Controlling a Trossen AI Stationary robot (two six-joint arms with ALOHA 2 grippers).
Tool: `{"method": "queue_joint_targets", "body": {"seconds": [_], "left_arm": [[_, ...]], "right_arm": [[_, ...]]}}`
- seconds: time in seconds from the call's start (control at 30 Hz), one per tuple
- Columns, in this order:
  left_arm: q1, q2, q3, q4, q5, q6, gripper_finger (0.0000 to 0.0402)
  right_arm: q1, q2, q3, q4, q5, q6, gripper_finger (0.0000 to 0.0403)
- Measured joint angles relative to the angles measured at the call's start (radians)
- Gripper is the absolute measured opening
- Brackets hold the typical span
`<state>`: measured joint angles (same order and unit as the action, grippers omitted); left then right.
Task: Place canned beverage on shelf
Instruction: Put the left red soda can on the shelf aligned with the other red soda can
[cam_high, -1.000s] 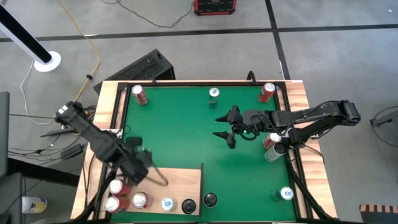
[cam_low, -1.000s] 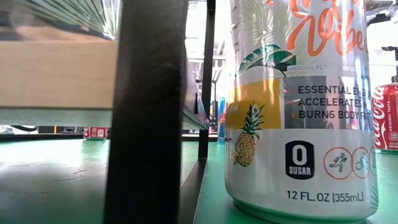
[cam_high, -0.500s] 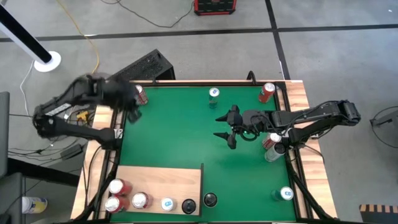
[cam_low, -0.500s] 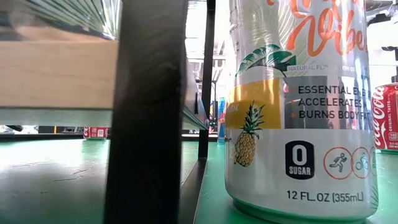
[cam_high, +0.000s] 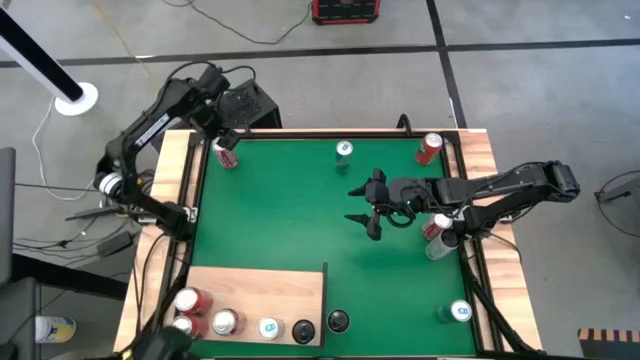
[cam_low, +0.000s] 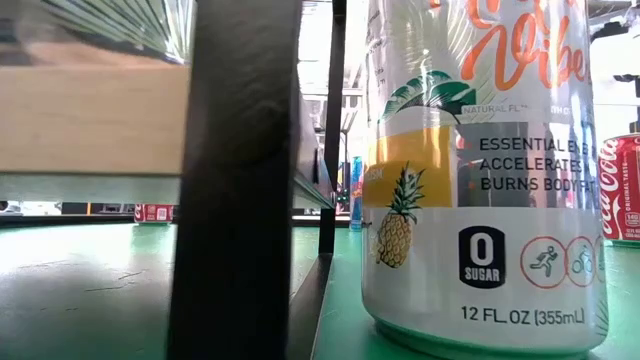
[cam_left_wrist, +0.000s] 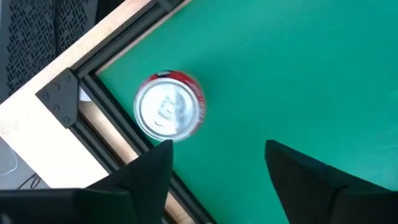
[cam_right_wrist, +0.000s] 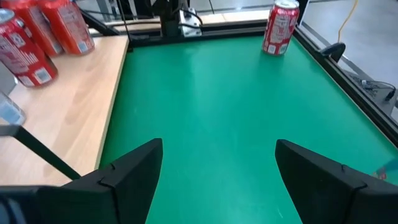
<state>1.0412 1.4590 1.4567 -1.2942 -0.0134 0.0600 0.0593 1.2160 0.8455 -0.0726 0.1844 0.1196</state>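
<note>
My left gripper (cam_high: 224, 135) hangs open over the mat's far left corner, pointing down. A red can (cam_left_wrist: 169, 115) stands upright on the green mat (cam_high: 300, 210) just beyond its fingertips; the fingers are not around it. The pale wooden shelf (cam_high: 270, 288) lies at the near left with several cans standing on it in a row, three of them red (cam_high: 188, 300). Over the middle of the mat my right gripper (cam_high: 365, 205) waits, open and holding nothing, pointing toward the table's left.
More cans stand on the mat: a blue-topped one (cam_high: 344, 151) at the far edge, a red one (cam_high: 430, 148) at the far right, two (cam_high: 437, 236) under my right arm, a blue one (cam_high: 459, 312) near right, a black one (cam_high: 338, 321) beside the shelf. Black rails frame the mat.
My left gripper has swung from above the shelf at the near left, along the table's left side, to the far left corner over the red can, turning as it went. The cans on the shelf stand as before. My right arm has kept still.
</note>
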Motion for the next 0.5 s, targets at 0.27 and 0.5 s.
{"method": "queue_joint_targets", "body": {"seconds": [0.27, 0.5], "left_arm": [[0.044, 0.086, 0.000, 0.080, -0.071, 0.037, 0.0302], [0.062, 0.150, 0.000, 0.088, -0.070, 0.070, 0.0346]], "right_arm": [[-0.002, 0.000, 0.000, -0.019, 0.000, -0.001, 0.0335], [-0.001, 0.000, 0.000, -0.030, 0.000, -0.013, 0.0335]]}}
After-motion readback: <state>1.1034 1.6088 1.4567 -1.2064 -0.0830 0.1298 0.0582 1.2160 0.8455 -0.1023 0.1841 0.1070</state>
